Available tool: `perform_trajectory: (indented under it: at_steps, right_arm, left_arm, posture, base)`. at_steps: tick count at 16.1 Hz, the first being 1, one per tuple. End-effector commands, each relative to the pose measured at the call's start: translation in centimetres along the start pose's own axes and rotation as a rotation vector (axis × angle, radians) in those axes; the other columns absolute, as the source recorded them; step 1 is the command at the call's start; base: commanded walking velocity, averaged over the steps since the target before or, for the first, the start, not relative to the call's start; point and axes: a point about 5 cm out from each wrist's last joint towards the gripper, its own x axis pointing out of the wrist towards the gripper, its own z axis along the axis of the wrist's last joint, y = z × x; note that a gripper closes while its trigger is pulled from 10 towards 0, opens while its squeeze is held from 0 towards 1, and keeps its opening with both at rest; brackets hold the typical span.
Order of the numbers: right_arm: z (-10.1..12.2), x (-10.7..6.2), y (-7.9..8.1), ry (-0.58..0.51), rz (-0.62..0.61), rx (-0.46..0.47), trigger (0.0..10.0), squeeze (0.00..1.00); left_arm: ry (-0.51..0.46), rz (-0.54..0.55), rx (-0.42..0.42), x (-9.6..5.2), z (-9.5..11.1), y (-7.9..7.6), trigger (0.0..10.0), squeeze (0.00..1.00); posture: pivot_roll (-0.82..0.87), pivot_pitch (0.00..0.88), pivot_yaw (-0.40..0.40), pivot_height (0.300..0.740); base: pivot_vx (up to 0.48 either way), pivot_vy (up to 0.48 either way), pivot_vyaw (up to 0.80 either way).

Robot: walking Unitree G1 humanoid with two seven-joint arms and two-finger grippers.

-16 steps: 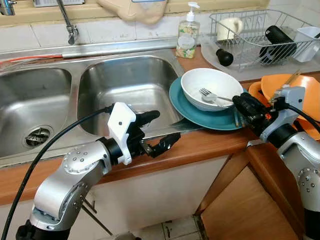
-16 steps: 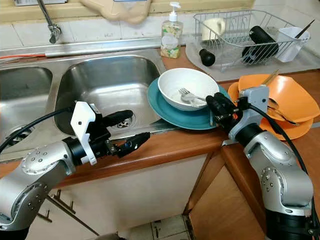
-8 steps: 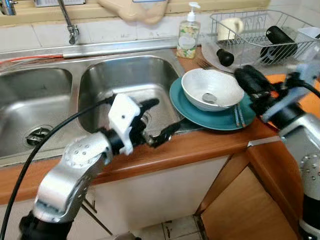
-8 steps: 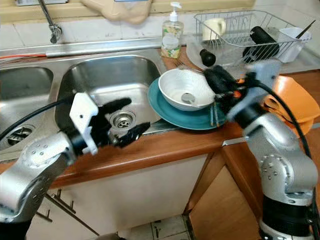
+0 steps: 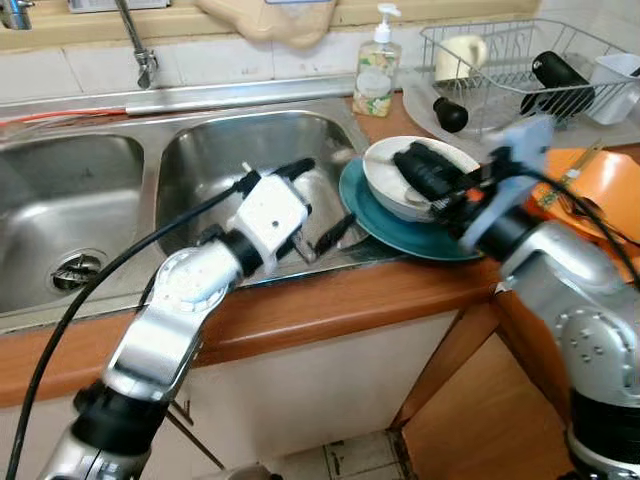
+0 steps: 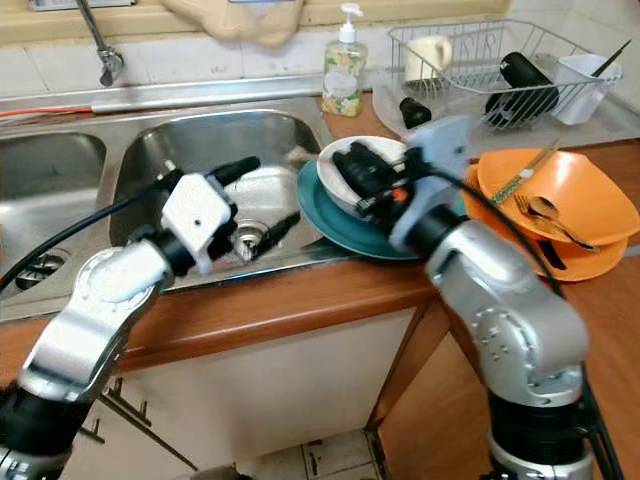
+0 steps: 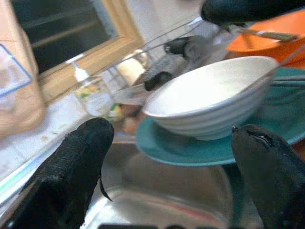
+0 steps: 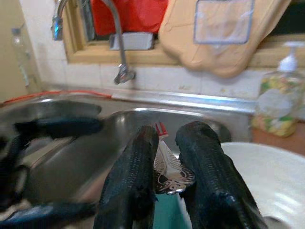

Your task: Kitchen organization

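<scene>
Pinching a fork (image 8: pixel 167 168) between closed fingers above the white bowl (image 5: pixel 400 195), the right gripper (image 5: pixel 412 168) should carry it level toward the sink (image 5: pixel 240 165) at nine o'clock (left gripper (image 5: pixel 318 205) waits open, empty).

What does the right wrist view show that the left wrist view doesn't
Right wrist view alone: the right gripper closed on a metal utensil, with the faucet and the steel sink beyond.

Left wrist view alone: the left gripper spread open, facing the teal plate, the dish rack and the orange plate behind.

Both: the white bowl and the soap bottle.
</scene>
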Motion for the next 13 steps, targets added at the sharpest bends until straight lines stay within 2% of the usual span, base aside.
perform_trajectory:
  at_steps: [1,2,3,4,7,13]
  right_arm:
    - [0.8,0.2,0.6,-0.015,0.021,-0.017,0.0,0.0]
    - [0.7,0.3,0.8,-0.01,0.027,-0.019,0.0,0.0]
    - [0.7,0.5,1.3,-0.002,0.039,-0.021,0.0,0.0]
    - [0.7,0.7,1.5,-0.001,0.042,-0.019,0.0,0.0]
    - [0.8,0.9,2.0,-0.003,0.052,-0.013,0.0,0.0]
    - [0.9,1.0,2.7,0.012,0.07,-0.016,0.0,0.0]
  left_arm:
    - [-0.03,0.017,0.041,0.4,0.6,0.4,2.2,0.0]
    - [-0.039,0.024,0.051,0.5,0.6,0.5,0.0,0.0]
    - [-0.054,0.033,0.059,0.9,0.6,0.7,2.0,0.0]
    - [-0.059,0.03,0.059,1.1,0.5,0.7,2.1,0.0]
    - [-0.066,0.019,0.078,1.4,0.3,0.5,0.2,0.0]
    - [-0.063,0.033,0.199,2.2,0.0,1.2,0.0,0.0]
  posture:
    - [-0.02,0.0,0.01,0.74]
    - [-0.02,0.0,0.011,0.74]
    - [-0.02,0.0,0.011,0.74]
    - [-0.02,0.0,0.011,0.74]
    - [-0.03,0.0,0.018,0.74]
    - [-0.03,0.0,0.02,0.74]
  base:
    - [0.0,0.0,0.0]
    - [0.0,0.0,0.0]
    - [0.0,0.0,0.0]
    - [0.0,0.0,0.0]
    - [0.0,0.0,0.0]
    - [0.0,0.0,0.0]
